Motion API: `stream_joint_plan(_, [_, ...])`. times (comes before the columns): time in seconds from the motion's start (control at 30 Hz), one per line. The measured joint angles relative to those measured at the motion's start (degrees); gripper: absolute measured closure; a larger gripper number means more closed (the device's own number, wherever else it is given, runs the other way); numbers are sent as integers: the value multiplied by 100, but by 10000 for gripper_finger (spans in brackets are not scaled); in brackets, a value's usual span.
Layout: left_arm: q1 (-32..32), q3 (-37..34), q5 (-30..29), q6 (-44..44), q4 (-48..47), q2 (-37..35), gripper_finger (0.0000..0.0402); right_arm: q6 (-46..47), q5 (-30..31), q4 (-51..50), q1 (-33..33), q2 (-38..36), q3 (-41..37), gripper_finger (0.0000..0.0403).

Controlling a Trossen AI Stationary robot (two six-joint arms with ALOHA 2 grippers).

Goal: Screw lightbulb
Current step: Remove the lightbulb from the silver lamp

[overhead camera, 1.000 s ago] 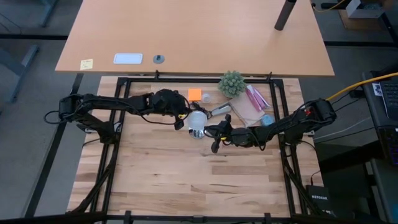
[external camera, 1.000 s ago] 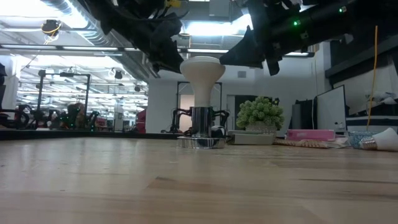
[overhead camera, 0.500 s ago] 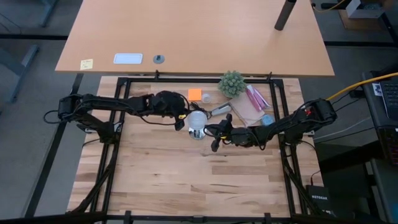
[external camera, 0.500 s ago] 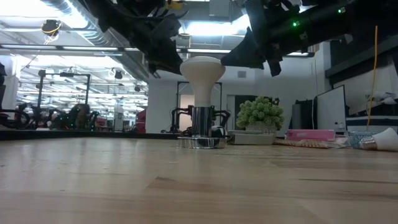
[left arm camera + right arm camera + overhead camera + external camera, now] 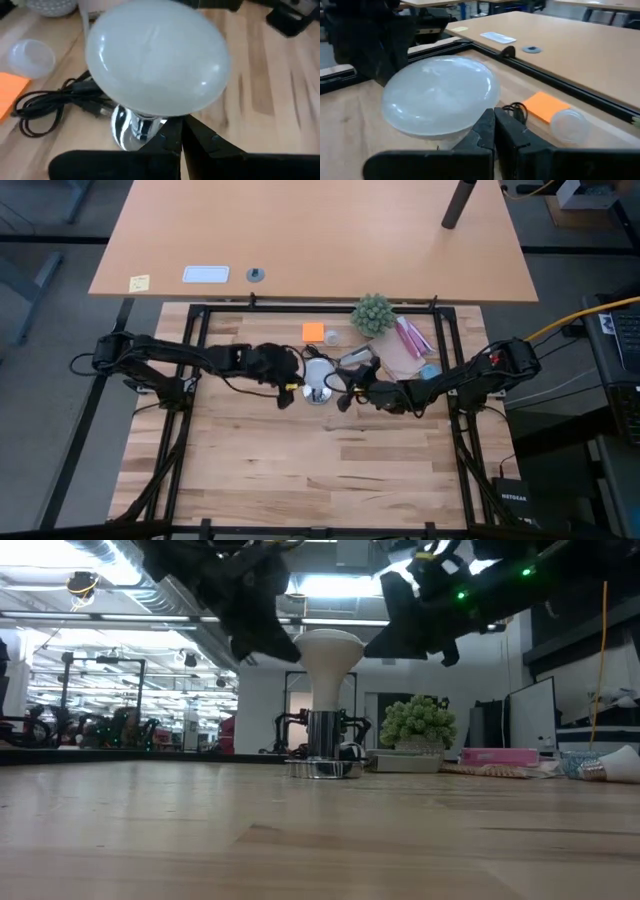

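Observation:
The white frosted lightbulb (image 5: 325,652) stands upright, neck down, in the shiny silver socket (image 5: 322,735) on its round base (image 5: 322,769). It is at the table's far middle (image 5: 318,372). My left gripper (image 5: 288,387) is shut, at the bulb's left side and level with its head (image 5: 272,638). My right gripper (image 5: 343,392) is shut, at the bulb's right side (image 5: 388,638). In the left wrist view the shut fingers (image 5: 192,140) point under the bulb's head (image 5: 157,60). In the right wrist view the fingers (image 5: 507,132) do the same (image 5: 440,95). My left gripper's shut fingertips lie close under the left rim of the bulb's head (image 5: 165,112), coming slanted down from the table's left. I cannot tell whether they touch it. My right gripper's shut fingertips lie close under the head's right rim (image 5: 470,122), coming level from the right. I cannot tell whether they touch it.
A black cord (image 5: 55,102) runs from the base. An orange note (image 5: 314,332), a clear round cap (image 5: 32,56), a green plant ball (image 5: 373,314), a grey metallic object (image 5: 355,358) and pink packets (image 5: 410,340) lie behind the bulb. The near half of the table (image 5: 300,470) is bare wood.
My left gripper has gone toward the table's near edge, from the bulb's far left to its left side. My right gripper has edged toward the far edge and slightly away from the bulb. The bulb has stayed upright in the socket.

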Motion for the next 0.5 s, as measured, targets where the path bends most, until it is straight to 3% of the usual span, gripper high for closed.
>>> stream_joint_plan(0.23, [-466, -20, -413, -21, 65, -32, 401, -338, -17, -37, -36, -76, 0, 397])
stream_joint_plan(0.5, [-697, -20, -710, -304, -471, -368, 401, -587, -154, -188, 213, -682, -1, 397])
